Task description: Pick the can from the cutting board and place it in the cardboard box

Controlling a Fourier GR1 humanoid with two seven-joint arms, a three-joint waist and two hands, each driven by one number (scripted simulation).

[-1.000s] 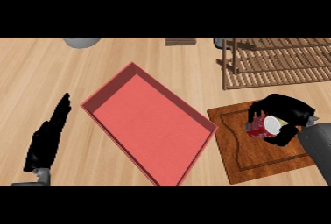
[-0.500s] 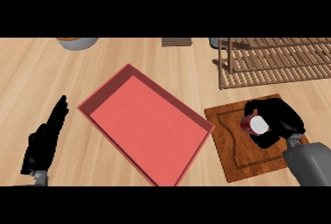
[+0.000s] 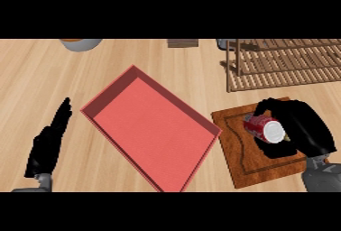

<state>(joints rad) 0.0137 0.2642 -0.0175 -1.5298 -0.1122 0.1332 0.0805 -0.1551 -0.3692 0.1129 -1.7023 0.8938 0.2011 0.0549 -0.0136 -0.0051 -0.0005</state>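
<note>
Right hand (image 3: 303, 124): fingers (image 3: 265, 107) curled round the red can (image 3: 265, 128), above the cutting board (image 3: 248, 155). Left hand (image 3: 48, 143): fingers straight, resting at table (image 3: 173, 67) left edge. Red box (image 3: 149, 127): just beside board.

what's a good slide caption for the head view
Right hand curled round red can over brown cutting board, beside shallow red box.

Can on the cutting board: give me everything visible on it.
The can is red-sided with a pale, whitish end facing the camera, so it looks tilted rather than upright. It sits over the brown wooden cutting board, right of the red box. The right hand curls round it, black fingers hiding part of its body. Whether it is touching the board cannot be told.
</note>
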